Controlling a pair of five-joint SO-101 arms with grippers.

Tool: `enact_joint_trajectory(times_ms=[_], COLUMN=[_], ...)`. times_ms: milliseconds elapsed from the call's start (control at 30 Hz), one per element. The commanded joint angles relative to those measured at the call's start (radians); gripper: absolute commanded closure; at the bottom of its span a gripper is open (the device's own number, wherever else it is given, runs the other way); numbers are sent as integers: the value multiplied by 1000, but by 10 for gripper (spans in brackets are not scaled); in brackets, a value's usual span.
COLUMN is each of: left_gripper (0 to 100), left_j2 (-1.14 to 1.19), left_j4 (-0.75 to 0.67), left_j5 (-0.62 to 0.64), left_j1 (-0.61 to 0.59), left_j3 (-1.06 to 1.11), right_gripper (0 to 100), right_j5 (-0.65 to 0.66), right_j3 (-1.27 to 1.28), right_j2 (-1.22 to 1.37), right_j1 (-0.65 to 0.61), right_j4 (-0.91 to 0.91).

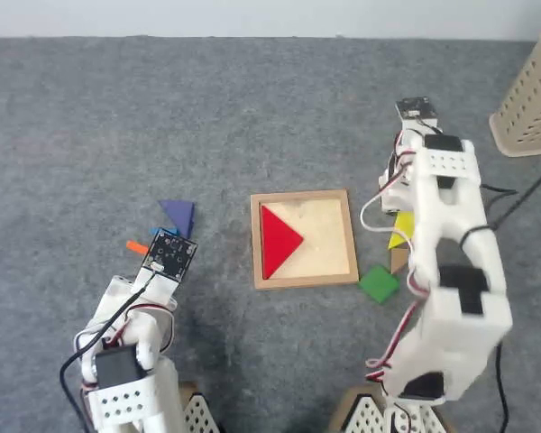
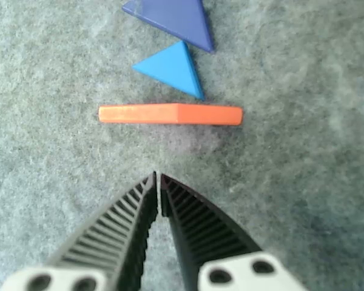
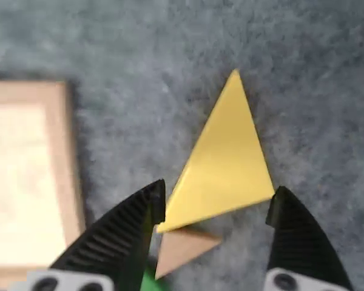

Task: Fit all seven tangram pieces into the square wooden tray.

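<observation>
The square wooden tray (image 1: 346,236) lies mid-table with a red triangle (image 1: 278,240) in its left half. In the left wrist view my left gripper (image 2: 158,179) is shut and empty, just short of an orange parallelogram (image 2: 170,114). Beyond that lie a blue triangle (image 2: 170,68) and a purple triangle (image 2: 173,17). My right gripper (image 3: 217,203) is open, its fingers on either side of the wide end of a yellow triangle (image 3: 221,157). A tan triangle (image 3: 181,247) pokes out from under the yellow one. A green square (image 1: 379,283) sits by the tray's near right corner.
A perforated cream basket (image 1: 532,99) stands at the far right edge. The tray's edge (image 3: 70,151) lies a short way from the yellow triangle. Grey carpet covers the table, with open room at the back and left.
</observation>
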Motion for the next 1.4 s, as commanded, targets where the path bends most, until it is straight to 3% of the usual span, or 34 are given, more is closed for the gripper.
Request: enact_joint_trajectory(times_ms=[0,633,1033,1367], left_gripper=[986,986,986,986], left_j2=[-23,-23,-23,-23], left_j4=[11,12,12,12], left_j5=[-14,-14,-14,-14], left_j1=[0,0,0,0], left_j3=[-13,-13,-13,-13], right_gripper=[729,731,731,728], right_j5=[-18,-17,-64,-71], right_j3=[-170,-222,-75,43], right_j2=[76,268,15,-24], right_j1=[30,25,82,102], right_j4=[81,79,4,-79])
